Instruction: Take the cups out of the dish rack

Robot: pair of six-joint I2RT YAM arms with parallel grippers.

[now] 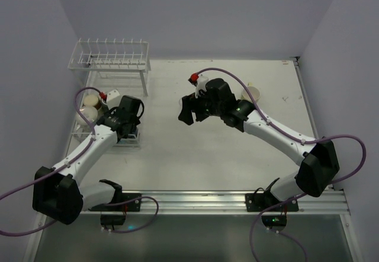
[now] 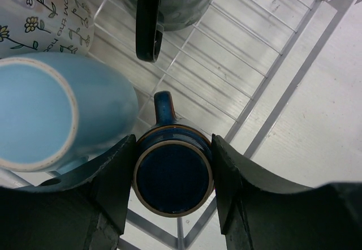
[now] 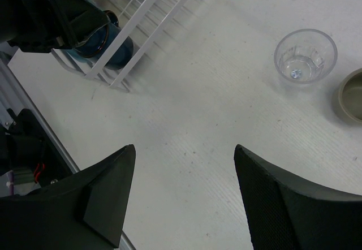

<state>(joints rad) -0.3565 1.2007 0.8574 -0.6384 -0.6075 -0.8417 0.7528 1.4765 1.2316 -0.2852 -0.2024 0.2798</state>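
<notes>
Straddling the dark blue mug, the left hand grips it.

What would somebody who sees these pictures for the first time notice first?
The left gripper clasps a dark blue mug in the wire tray, beside a big light blue cup. The right gripper hangs open above the table, with a clear glass standing ahead of it.
</notes>
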